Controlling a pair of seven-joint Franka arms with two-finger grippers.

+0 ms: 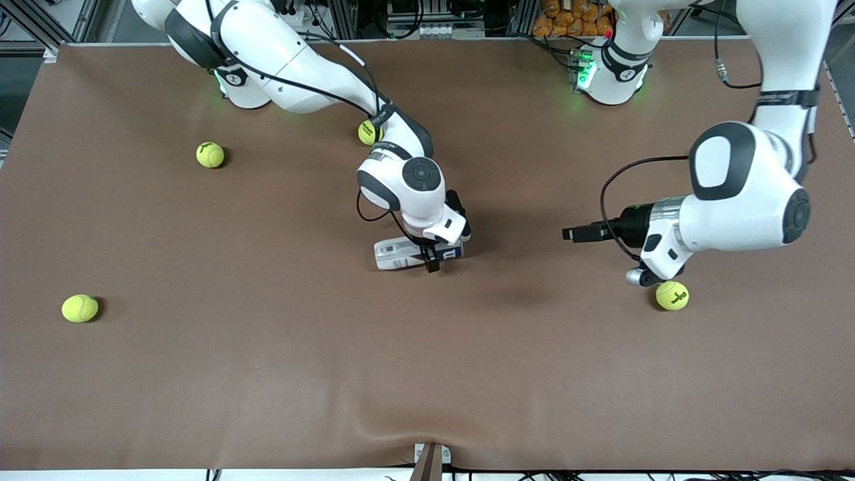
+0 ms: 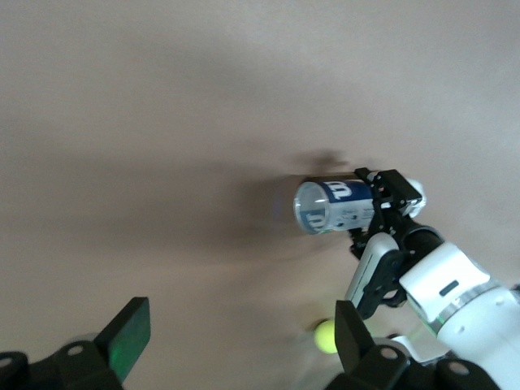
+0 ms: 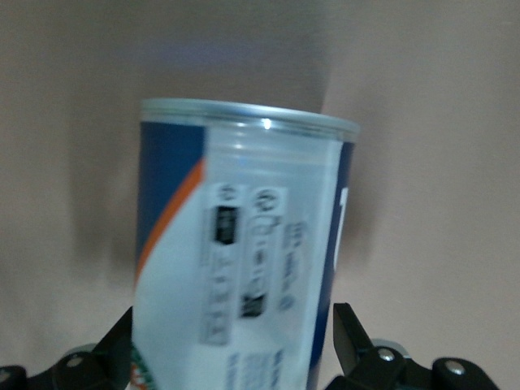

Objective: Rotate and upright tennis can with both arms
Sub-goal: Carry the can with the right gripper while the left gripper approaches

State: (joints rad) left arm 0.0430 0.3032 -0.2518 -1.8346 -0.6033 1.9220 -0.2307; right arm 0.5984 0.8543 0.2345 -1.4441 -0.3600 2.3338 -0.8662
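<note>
The tennis can (image 1: pixel 401 255) lies on its side in the middle of the brown table, its open end toward the left arm's end. It shows in the left wrist view (image 2: pixel 329 207) and fills the right wrist view (image 3: pixel 244 227). My right gripper (image 1: pixel 434 257) reaches down over the can's blue-labelled end. Its open fingers straddle the can (image 3: pixel 234 321) with thin gaps on both sides. My left gripper (image 1: pixel 568 233) hangs tilted above the table, toward the left arm's end, pointing at the can. It is open and empty (image 2: pixel 240 325). The right gripper also shows in the left wrist view (image 2: pixel 378 203).
Several yellow-green tennis balls lie on the table: one (image 1: pixel 672 295) under the left arm's wrist, one (image 1: pixel 369 132) by the right arm's forearm, two (image 1: pixel 210 154) (image 1: pixel 79 308) toward the right arm's end. One ball shows in the left wrist view (image 2: pixel 327 335).
</note>
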